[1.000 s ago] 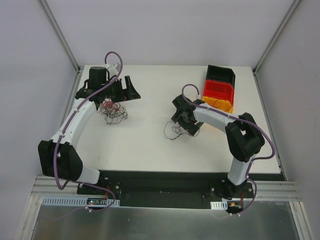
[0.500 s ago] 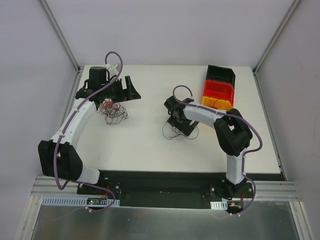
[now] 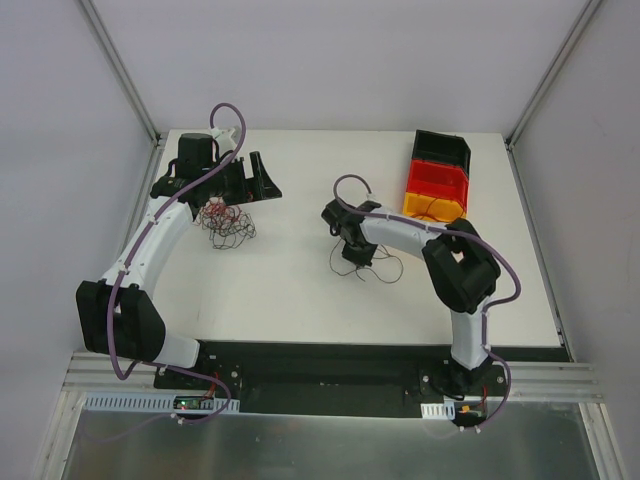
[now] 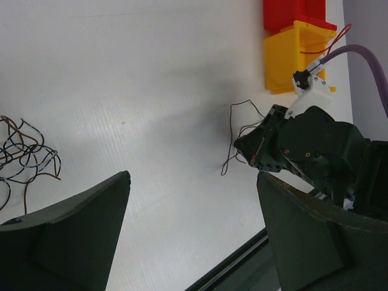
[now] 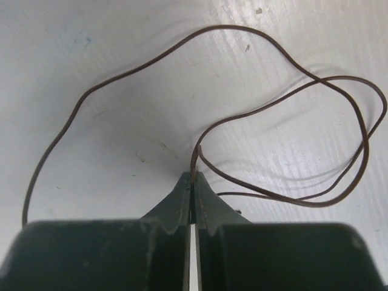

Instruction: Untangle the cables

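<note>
The right gripper (image 5: 192, 179) pinches a lone brown wire (image 5: 223, 26) on the white table (image 3: 300, 290), while the left gripper (image 4: 193, 179) hangs wide open near the red-and-black tangle of cables (image 3: 226, 224).

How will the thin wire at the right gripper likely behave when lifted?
The wire would probably hang floppy: it lies in loose, uneven loops. It looks very light, being hair-thin against the right gripper. It might slip out, since the shut jaws pinch it only at their very tip.
</note>
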Robot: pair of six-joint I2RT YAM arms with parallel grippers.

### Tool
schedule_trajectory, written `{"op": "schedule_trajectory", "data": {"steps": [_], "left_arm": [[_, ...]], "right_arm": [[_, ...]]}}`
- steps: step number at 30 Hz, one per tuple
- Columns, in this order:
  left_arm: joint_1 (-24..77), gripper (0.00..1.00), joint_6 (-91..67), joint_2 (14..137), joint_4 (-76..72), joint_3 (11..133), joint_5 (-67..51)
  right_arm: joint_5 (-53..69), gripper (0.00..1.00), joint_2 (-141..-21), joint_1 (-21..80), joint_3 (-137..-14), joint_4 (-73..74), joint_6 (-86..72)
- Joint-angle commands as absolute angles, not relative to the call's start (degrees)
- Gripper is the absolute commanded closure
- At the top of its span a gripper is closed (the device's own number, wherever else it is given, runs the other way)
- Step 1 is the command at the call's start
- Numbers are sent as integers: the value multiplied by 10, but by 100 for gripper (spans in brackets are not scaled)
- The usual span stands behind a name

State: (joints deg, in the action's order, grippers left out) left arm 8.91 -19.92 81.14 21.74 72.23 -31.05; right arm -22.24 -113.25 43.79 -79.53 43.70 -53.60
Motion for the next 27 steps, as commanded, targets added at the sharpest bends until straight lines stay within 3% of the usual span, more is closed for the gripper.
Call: {"op": "schedule_trajectory", "data": {"steps": [1,13,27], "left_arm": [[85,15,-198,802,206,721,-317],[86,15,-200,805,206,722,-323],[86,15,-196,808,206,721,-316]], "right_arm": [[-248,100,-1074,440,-800,432,-468],[-203,100,-847,389,-751,246,-265],[-176,100,-846,240,-1020,244,-104]]}}
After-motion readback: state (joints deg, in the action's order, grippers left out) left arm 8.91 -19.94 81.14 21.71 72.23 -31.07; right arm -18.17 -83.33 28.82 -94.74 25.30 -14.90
